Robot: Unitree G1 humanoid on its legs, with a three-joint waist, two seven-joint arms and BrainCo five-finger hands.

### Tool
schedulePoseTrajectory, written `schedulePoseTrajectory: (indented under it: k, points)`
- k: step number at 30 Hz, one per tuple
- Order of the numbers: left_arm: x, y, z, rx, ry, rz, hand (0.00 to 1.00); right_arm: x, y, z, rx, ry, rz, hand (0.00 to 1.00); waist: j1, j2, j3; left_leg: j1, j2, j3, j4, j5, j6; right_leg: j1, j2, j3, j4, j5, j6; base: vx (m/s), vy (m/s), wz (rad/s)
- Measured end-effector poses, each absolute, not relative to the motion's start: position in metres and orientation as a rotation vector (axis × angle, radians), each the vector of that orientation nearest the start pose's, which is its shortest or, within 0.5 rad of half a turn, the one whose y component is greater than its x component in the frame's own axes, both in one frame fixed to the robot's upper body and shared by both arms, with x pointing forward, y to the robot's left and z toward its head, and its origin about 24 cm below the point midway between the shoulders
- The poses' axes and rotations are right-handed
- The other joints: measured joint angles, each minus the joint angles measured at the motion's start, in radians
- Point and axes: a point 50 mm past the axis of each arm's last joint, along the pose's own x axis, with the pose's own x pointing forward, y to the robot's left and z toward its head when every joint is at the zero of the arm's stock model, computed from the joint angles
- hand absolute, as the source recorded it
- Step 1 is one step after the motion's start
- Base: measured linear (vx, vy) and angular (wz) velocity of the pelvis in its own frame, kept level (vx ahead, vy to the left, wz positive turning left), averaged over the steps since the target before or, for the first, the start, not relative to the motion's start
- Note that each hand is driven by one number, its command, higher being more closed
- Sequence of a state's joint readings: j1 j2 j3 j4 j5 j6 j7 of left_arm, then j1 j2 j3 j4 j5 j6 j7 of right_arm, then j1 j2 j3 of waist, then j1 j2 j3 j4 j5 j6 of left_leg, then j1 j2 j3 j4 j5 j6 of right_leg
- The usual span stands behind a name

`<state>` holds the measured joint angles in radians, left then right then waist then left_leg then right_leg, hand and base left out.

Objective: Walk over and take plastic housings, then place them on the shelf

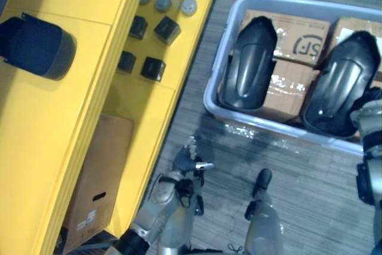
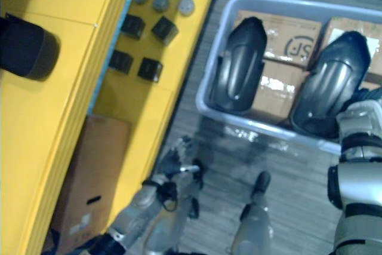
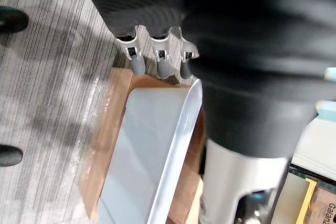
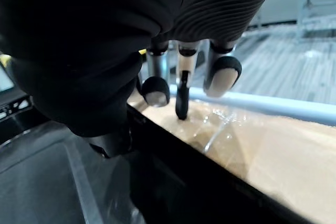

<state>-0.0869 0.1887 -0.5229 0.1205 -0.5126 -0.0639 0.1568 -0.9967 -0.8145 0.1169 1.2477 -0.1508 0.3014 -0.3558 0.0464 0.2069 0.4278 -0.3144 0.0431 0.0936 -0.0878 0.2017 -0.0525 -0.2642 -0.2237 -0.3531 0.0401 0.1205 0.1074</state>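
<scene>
Right hand [image 2: 358,114] sits on the 3 o'clock housing [image 2: 327,82] in the bin [image 2: 268,129], can't tell if its fingers [image 4: 156,91] are actually gripping, and the left hand [image 1: 190,162] hangs loose and released at 6 o'clock.

- Workshop or parts store, factory-style; not a home
- Yellow metal shelf [image 1: 89,4] with open tiers; small black blocks [image 1: 167,30] and grey round caps [image 1: 188,6] laid out in rows on a lower tier
- Large grey plastic tote [image 1: 268,128] on the floor; two black moulded plastic housings [image 1: 249,64] lying on taped cartons [image 1: 298,37] inside it
- Plain brown carton [image 1: 101,171] stored at the foot of the shelf
- Grey striped carpet tiles [image 1: 310,189] underfoot; commercial flooring
</scene>
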Motion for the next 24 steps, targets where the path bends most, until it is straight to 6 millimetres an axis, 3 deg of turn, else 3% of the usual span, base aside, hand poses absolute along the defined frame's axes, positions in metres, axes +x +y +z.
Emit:
schedulePoseTrajectory:
  k: [10, 12, 13, 19, 22, 24]
  points:
    - [0.236, 0.077, 0.028, -0.329, 0.116, -0.314, 0.0, 0.335, -0.392, 0.178, -0.808, 0.227, -0.986, 1.0, -0.003, 0.0, 0.0, 0.012, 0.006, 0.003, 0.0, 0.0, 0.0, 0.011, 0.001, 0.002, -0.001, 0.005, 0.006, 0.0, 0.0, 0.0]
    - [0.238, 0.081, 0.032, -0.342, 0.098, -0.3, 0.0, 0.336, -0.388, 0.18, -0.826, 0.161, -0.989, 1.0, -0.005, -0.001, 0.0, 0.018, 0.008, 0.003, 0.0, 0.0, 0.0, 0.019, 0.004, 0.003, -0.002, 0.004, 0.005, -0.03, -0.045, -0.12]
    - [0.236, 0.086, 0.031, -0.325, 0.094, -0.316, 0.0, 0.339, -0.377, 0.189, -0.843, 0.013, -0.976, 1.0, -0.008, -0.02, 0.013, 0.033, 0.018, 0.024, -0.001, 0.0, -0.001, 0.022, 0.015, 0.024, -0.01, 0.01, 0.002, -0.07, -0.085, -0.26]
    - [0.234, 0.09, 0.031, -0.319, 0.096, -0.308, 0.0, 0.338, -0.375, 0.185, -0.855, -0.003, -0.957, 1.0, -0.011, -0.025, 0.017, 0.033, 0.023, 0.024, -0.001, 0.001, -0.001, 0.024, 0.018, 0.024, -0.014, 0.02, 0.006, -0.01, -0.014, -0.04]
    - [0.237, 0.1, 0.049, -0.309, 0.006, -0.286, 0.0, 0.34, -0.364, 0.179, -0.837, -0.047, -0.932, 1.0, -0.024, -0.044, 0.018, 0.036, 0.026, 0.02, 0.0, 0.003, -0.004, 0.032, 0.024, 0.022, -0.018, 0.021, 0.004, 0.01, -0.009, 0.03]
    - [0.24, 0.113, 0.078, -0.255, -0.146, -0.292, 0.0, 0.342, -0.354, 0.169, -0.8, -0.074, -0.943, 1.0, -0.035, -0.058, 0.016, 0.049, 0.03, 0.016, 0.0, 0.004, -0.005, 0.049, 0.028, 0.019, -0.02, 0.022, 0.003, 0.01, -0.007, 0.02]
